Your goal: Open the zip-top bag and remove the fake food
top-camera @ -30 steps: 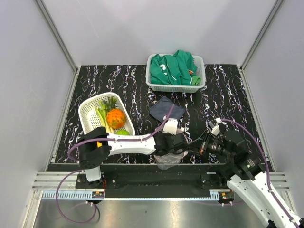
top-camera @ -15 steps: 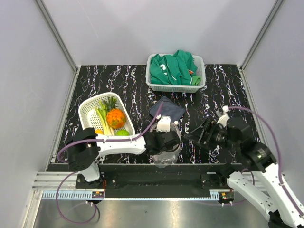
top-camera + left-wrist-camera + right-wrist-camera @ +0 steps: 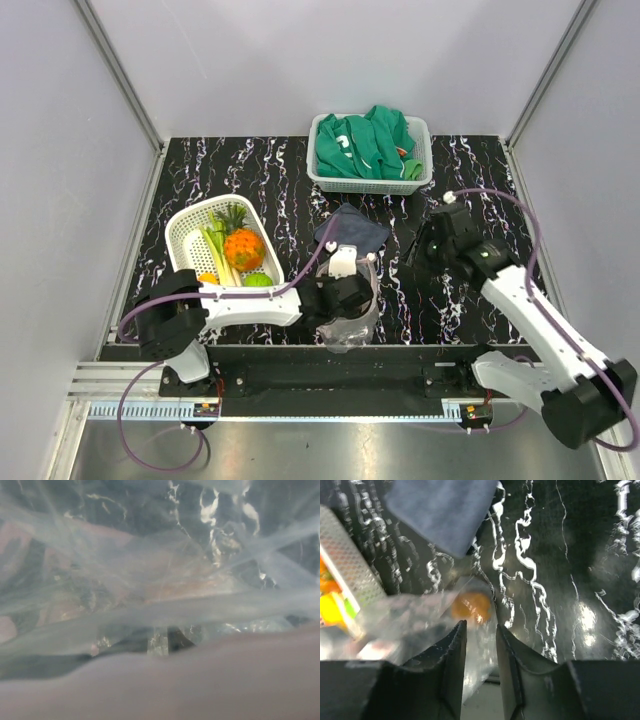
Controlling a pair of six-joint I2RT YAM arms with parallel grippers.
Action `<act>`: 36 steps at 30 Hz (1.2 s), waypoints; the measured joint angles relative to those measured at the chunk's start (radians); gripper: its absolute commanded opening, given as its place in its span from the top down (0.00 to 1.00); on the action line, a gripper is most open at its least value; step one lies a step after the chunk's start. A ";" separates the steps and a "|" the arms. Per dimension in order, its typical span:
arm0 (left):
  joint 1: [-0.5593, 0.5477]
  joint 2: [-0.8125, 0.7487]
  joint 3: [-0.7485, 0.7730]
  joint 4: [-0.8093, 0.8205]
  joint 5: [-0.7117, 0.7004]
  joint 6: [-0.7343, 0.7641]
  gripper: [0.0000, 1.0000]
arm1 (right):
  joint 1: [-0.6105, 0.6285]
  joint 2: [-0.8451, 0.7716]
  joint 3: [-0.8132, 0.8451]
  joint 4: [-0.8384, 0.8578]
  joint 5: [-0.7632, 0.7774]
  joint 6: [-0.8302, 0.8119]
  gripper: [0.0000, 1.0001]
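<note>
The clear zip-top bag (image 3: 352, 322) hangs at the table's near edge under my left gripper (image 3: 345, 295), which looks shut on it. In the left wrist view, crinkly plastic (image 3: 160, 580) fills the frame and hides the jaws. In the right wrist view the bag (image 3: 415, 615) holds one orange piece of fake food (image 3: 471, 607). My right gripper (image 3: 418, 250) is open and empty, apart from the bag to its left; in its own view (image 3: 480, 625) the fingers frame the bag below. An orange pineapple (image 3: 244, 248), pale leek (image 3: 216, 245) and green round piece (image 3: 258, 280) lie in the white basket (image 3: 180, 235).
A dark grey-blue cloth (image 3: 352, 230) lies flat just beyond the bag, also in the right wrist view (image 3: 440, 510). A white basket (image 3: 372, 183) with a green garment (image 3: 365, 145) stands at the back centre. Walls close in left and right.
My right gripper has pulled away from the bag, moving back and to the right. My left gripper with the bag has shifted slightly left.
</note>
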 measured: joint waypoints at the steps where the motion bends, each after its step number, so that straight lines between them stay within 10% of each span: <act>1: 0.003 -0.003 -0.003 0.006 0.004 0.003 0.74 | -0.023 0.028 -0.037 0.052 -0.034 -0.006 0.63; 36: 0.037 0.099 0.024 0.097 0.124 0.076 0.38 | -0.064 0.486 -0.336 0.729 -0.550 0.024 0.90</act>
